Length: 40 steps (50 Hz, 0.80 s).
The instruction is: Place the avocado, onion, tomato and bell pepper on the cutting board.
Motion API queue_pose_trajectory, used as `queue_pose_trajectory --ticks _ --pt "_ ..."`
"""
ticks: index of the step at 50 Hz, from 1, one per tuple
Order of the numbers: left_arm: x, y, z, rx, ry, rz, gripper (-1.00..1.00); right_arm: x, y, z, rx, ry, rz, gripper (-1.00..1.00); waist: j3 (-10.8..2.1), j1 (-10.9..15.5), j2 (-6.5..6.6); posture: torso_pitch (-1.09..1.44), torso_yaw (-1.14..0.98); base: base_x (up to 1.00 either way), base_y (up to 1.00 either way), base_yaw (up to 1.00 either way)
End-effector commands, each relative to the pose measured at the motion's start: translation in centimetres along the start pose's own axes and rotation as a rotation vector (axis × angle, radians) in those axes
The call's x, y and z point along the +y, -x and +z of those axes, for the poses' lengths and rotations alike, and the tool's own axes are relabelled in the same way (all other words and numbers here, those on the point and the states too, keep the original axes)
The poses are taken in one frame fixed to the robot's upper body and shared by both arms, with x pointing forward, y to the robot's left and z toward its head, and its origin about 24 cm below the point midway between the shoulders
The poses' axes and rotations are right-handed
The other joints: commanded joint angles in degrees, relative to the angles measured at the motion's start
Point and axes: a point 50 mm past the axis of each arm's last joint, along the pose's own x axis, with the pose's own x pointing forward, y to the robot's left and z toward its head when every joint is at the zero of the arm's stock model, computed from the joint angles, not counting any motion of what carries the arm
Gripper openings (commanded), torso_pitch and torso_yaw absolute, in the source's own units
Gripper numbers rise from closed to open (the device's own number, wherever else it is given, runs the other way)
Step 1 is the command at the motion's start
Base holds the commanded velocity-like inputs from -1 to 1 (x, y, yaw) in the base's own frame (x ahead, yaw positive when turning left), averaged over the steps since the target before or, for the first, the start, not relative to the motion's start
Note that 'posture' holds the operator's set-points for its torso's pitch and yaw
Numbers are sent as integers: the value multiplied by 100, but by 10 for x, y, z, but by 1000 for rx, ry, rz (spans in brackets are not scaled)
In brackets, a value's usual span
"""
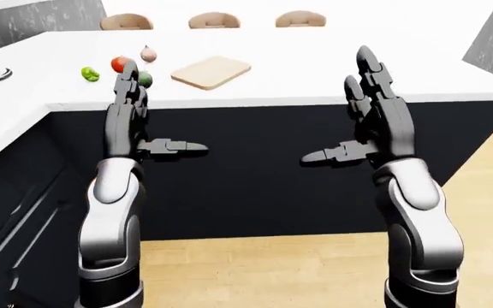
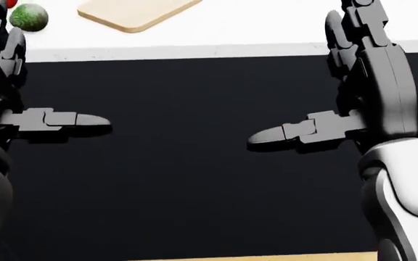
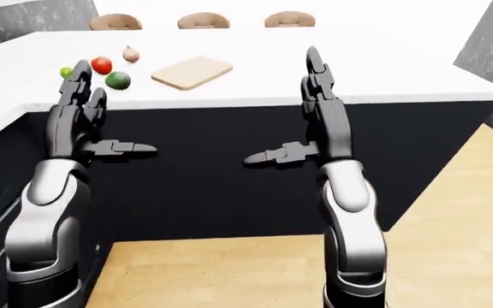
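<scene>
White counter over black cabinets, wooden floor, both hands spread, empty.

A white counter tops black cabinets. Three wooden chair backs stand beyond it. The floor is pale wood.

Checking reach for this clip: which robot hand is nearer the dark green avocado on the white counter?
Left. The left robot hand is raised just below and left of the dark green avocado; the right robot hand is raised far to its right, past the cutting board.
</scene>
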Motion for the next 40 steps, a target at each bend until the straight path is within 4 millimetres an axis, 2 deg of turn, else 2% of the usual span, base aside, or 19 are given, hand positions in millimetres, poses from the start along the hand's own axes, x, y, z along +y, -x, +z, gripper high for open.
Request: queue_pose_trajectory --ticks 1,3,4,7,11,14,16,17,18,20,27,28,29,30,32,34,36,39,40 --pt "0 -2 16 -75 -2 1 100 -1 -1 14 -74 10 -8 100 -111 -23 -113 0 0 65 30 0" --pt "2 -2 20 -84 -3 7 100 -1 -2 16 -77 8 -3 100 -1 -107 -17 0 0 65 31 0" --pt "2 -2 23 -90 -3 11 100 0 -2 16 -80 5 -1 100 -6 -92 -69 0 0 66 31 0" --pt "-3 0 17 -96 4 13 100 0 -3 17 -90 -12 -5 100 -115 -146 -82 0 0 65 31 0" --pt "5 2 26 -106 3 32 100 2 0 26 -112 -17 9 100 -84 -253 83 0 0 66 31 0" --pt "8 4 33 -119 -12 39 100 3 -1 26 -108 -29 14 100 -141 -267 385 0 0 54 31 0" --pt "12 4 35 -119 -34 51 100 1 -1 25 -104 -33 6 100 -403 -235 833 0 0 24 25 0" --pt "13 5 36 -123 -37 52 100 1 -2 26 -107 -40 4 100 -118 -181 758 0 0 20 25 0" --pt "16 5 39 -129 -40 62 100 1 -2 26 -105 -36 3 100 -48 -150 800 0 0 5 20 0" --pt "17 7 42 -136 -41 69 100 3 -3 28 -108 -30 10 100 -199 -123 714 0 0 0 11 0" --pt "19 6 44 -153 -37 91 100 4 -3 28 -118 -16 16 100 -152 -86 217 0 0 0 14 0" --pt "21 6 45 -157 -40 96 100 3 -3 28 -120 -16 14 100 -167 -72 94 0 0 0 49 0" --pt "21 7 46 -161 -44 98 100 3 -3 28 -122 -22 12 100 -194 -101 -232 0 0 0 49 0" --pt "22 7 46 -162 -47 102 100 4 -3 28 -122 -23 14 100 -110 -87 -73 0 0 0 49 0" --pt "25 8 51 -174 -55 111 100 5 -3 28 -121 -25 18 100 -155 -169 -99 0 0 0 43 0" --pt "26 9 54 -183 -59 117 100 5 -2 28 -126 -27 23 100 -237 -176 -45 0 0 0 34 0" --pt "27 10 59 -192 -67 120 100 6 -3 27 -126 -28 26 100 -216 -180 29 0 0 0 34 0" --pt "30 14 67 -210 -92 127 100 6 -1 27 -122 -33 28 100 -175 -178 235 0 0 0 28 0" --pt "31 15 68 -213 -88 129 100 7 -1 25 -120 -31 33 100 -155 -206 369 0 0 0 5 0"
